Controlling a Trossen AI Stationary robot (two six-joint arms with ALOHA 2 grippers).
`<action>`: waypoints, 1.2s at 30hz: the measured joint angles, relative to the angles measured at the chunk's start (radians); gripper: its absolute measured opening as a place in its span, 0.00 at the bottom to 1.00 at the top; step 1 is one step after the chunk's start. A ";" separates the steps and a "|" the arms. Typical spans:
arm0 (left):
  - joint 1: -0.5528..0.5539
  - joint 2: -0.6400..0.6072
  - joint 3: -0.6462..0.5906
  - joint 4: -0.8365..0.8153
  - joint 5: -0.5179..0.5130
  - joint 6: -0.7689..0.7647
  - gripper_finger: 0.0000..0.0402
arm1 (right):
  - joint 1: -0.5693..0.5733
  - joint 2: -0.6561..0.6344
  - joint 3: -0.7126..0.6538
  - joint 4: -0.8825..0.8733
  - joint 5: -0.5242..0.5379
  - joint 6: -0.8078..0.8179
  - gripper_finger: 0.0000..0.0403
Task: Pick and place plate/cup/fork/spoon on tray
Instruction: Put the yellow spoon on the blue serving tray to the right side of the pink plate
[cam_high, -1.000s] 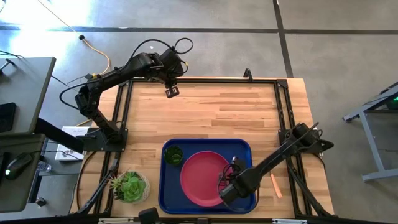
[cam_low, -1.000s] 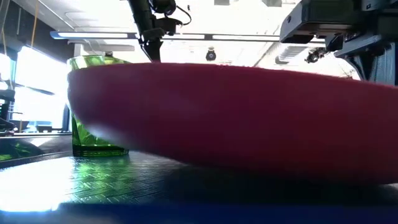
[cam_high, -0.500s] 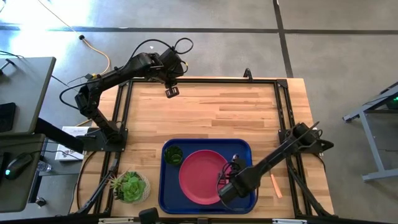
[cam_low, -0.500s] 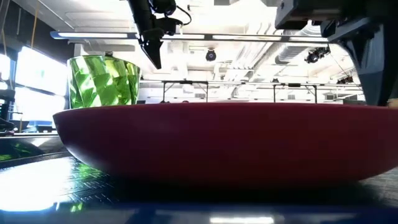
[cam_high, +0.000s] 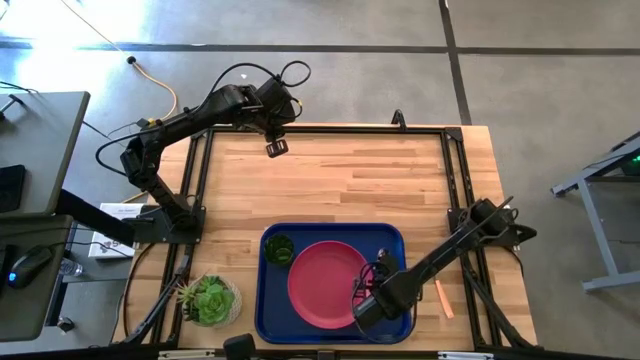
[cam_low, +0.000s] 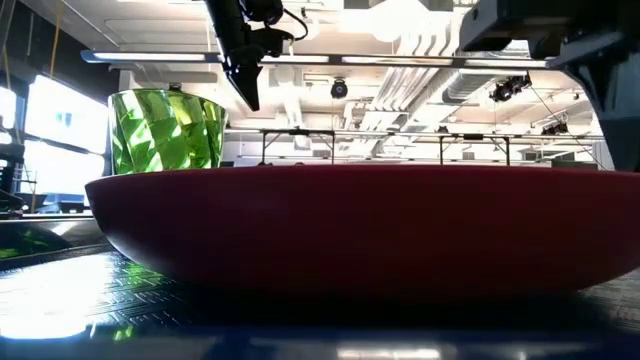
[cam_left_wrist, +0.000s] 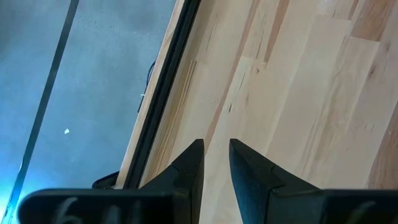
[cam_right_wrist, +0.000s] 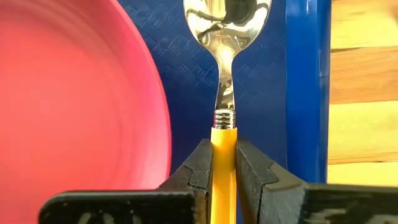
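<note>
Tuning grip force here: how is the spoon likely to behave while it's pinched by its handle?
The spoon looks rigid, with a metal bowl and a straight handle, so it probably won't flex. The right end effector pinches only the narrow yellow handle, so the spoon may pivot or slip. Its polished bowl hangs over the tray beside the plate; it is likely light.

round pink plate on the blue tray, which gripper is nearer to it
Right. The right gripper hangs just beside the round pink plate over the dark-blue rectangular tray, shut on the yellow-handled metal spoon. The left gripper hovers at the table's far edge.
</note>
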 joint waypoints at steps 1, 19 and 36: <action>0.000 0.000 0.000 0.000 0.000 0.000 0.16 | 0.002 0.006 0.000 0.000 -0.002 0.000 0.06; 0.000 0.000 0.000 0.003 0.000 0.000 0.16 | 0.014 0.071 0.000 0.065 -0.036 0.001 0.06; 0.000 0.000 0.000 0.005 0.000 0.009 0.16 | 0.014 0.091 0.000 0.101 -0.056 0.000 0.06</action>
